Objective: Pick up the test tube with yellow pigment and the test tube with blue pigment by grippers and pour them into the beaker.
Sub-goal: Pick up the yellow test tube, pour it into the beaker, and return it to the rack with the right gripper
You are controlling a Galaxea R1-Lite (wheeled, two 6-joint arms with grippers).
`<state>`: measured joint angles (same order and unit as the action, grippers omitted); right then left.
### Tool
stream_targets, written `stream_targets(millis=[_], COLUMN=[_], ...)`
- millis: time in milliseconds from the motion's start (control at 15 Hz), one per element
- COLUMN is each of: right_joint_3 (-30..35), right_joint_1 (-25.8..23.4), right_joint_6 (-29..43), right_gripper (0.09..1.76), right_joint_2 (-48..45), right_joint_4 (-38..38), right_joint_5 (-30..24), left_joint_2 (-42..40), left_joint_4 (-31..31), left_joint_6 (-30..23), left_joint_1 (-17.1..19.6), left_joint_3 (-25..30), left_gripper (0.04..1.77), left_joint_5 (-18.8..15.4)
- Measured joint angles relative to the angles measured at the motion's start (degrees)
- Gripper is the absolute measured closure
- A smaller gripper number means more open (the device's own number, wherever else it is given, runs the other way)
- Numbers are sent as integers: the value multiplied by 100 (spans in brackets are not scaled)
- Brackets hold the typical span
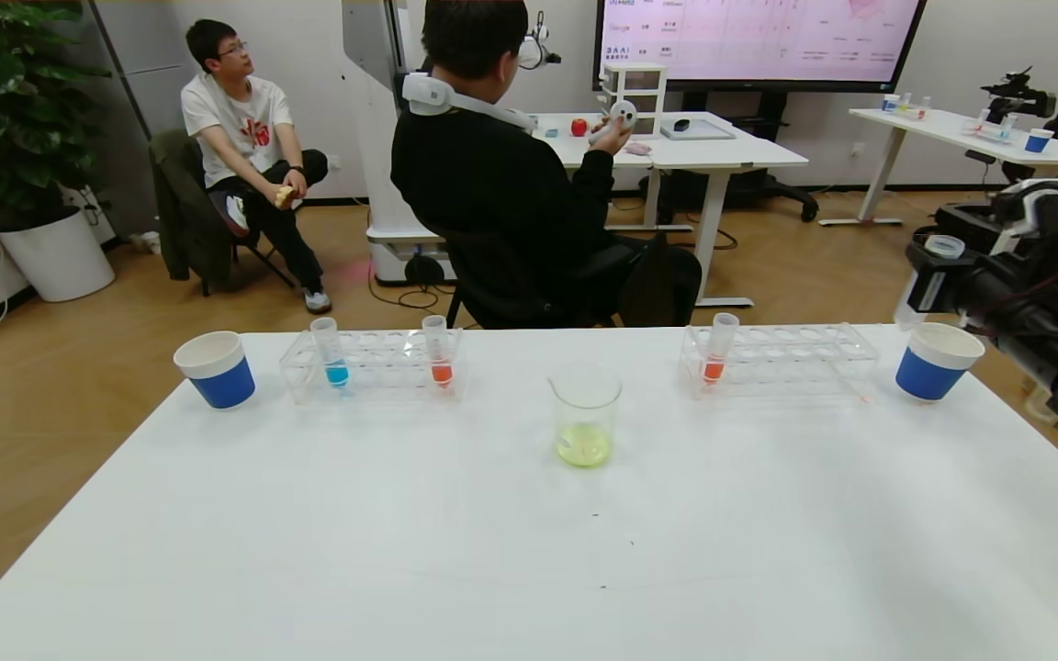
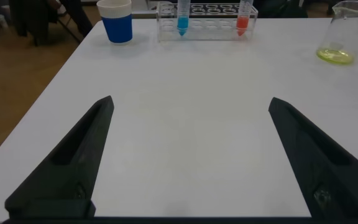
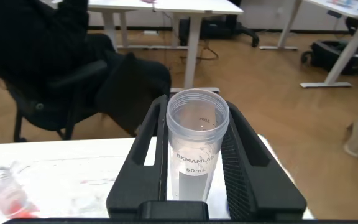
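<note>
little yellow liquid in beaker [image 1: 585, 415]

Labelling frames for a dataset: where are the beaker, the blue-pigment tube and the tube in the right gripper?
beaker [image 1: 585, 404]: head view, glass wall.
blue-pigment tube [image 1: 334, 367]: head view, lower body.
held tube [image 3: 197, 149]: right wrist view, upper wall.

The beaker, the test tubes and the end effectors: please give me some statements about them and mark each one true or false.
1. The beaker holds yellow-green liquid. True.
2. The test tube with blue pigment lies flat on the table. False: it stands upright in the left rack.
3. The right end effector is shut on an emptied test tube. True.
4. The left end effector grips an orange-red tube. False: it is open and holds nothing.
5. The right rack holds one orange-red tube. True.
</note>
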<state>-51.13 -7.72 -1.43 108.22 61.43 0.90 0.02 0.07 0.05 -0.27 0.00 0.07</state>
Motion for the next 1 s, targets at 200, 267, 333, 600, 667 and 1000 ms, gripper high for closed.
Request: stream_targets(millis=[200,267,333,600,667,1000], right_joint_3=[-232,-319,-408,-813,-903,-1141], right_joint_1=[-601,-750,-870,-1067,-1078,-1130], right_joint_6=[-5,-5,-5,5,11,20], right_gripper=[133,133,133,133,133,133], right_joint_2=[232,313,402,879,1001,1532], right_joint_4=[-11,-10,-10,23,28,56], right_joint_5=[-316,-346,-351,-332,-327,-338], left_joint_2=[0,0,0,0,0,0], left_joint_4=[0,2,0,2,0,2], left_joint_6=[2,2,0,-2,-2,0], left_joint_1=[0,0,0,0,0,0], left_joint_3=[0,0,0,0,0,0], left_gripper=[7,7,7,7,7,7], left_joint_5=[0,0,0,0,0,-2])
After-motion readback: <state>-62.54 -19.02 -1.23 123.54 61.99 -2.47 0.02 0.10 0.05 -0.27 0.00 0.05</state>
